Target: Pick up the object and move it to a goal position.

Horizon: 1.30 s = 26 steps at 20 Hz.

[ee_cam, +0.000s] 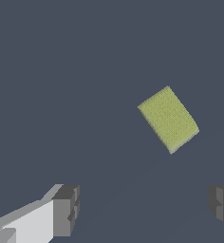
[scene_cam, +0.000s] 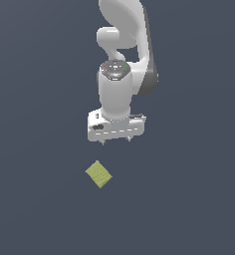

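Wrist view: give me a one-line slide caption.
Open gripper hovers apart from the yellow-green cube on the dark floor.

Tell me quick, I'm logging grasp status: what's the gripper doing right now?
Gripper: open, holding nothing; the cube lies apart from it, not between the fingers.

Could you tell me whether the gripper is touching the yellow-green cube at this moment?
Apart. In the wrist view, the cube lies clear of the open jaws of the gripper, bare floor between them; the exterior view shows the same gap.
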Tool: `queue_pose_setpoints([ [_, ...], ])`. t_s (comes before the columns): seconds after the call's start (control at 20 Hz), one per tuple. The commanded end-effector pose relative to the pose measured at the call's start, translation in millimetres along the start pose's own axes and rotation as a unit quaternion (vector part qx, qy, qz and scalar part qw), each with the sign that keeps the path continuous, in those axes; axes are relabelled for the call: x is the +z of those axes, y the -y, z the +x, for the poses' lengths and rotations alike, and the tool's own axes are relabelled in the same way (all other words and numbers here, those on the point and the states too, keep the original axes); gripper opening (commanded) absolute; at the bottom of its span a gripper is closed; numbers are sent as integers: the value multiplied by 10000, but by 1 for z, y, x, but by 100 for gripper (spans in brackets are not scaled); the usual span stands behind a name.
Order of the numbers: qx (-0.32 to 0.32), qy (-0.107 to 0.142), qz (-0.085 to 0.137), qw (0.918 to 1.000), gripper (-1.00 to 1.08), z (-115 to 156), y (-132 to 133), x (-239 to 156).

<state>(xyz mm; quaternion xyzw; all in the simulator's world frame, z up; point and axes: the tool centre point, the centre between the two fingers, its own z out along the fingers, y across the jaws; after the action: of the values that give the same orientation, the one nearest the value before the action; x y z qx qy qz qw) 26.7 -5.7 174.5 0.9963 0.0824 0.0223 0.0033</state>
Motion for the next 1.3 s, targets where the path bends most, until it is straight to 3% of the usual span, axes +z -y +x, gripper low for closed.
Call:
queue_pose_setpoints([
  [0.0,-241,22,-7,9997,100,6,-6,8],
  [0.5,-1409,113,1,9900,100,31,-38,48],
  [1.25,-2820,187,91,9592,100,51,-81,106],
])
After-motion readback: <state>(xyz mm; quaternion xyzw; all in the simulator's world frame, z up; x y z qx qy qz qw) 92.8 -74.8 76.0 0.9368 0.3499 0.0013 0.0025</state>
